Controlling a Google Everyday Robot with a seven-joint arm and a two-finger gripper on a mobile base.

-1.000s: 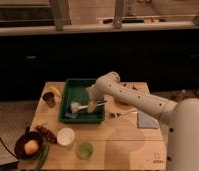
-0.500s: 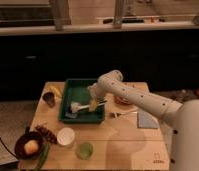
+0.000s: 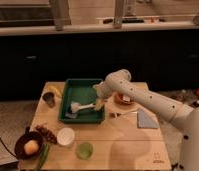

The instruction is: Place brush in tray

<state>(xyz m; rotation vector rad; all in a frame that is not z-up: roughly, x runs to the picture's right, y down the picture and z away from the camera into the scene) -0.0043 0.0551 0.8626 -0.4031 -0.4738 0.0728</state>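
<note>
The dark green tray [image 3: 83, 86] sits at the back middle of the wooden table. The brush [image 3: 80, 107], with a white head and a pale handle, lies inside the tray near its front. My gripper [image 3: 98, 103] hangs over the tray's right front part, right at the handle end of the brush. The white arm reaches in from the right.
A fork-like utensil [image 3: 124, 114] and a grey-blue pad [image 3: 146, 119] lie right of the tray. A small bowl [image 3: 124, 98] is behind the arm. A dark cup [image 3: 49, 99], a banana [image 3: 56, 90], a dark bowl with fruit [image 3: 28, 146], a white cup [image 3: 66, 136] and a green cup [image 3: 84, 150] stand left and front.
The arm has shifted slightly right and up, with the gripper drawing back from the brush, which stays lying in the tray.
</note>
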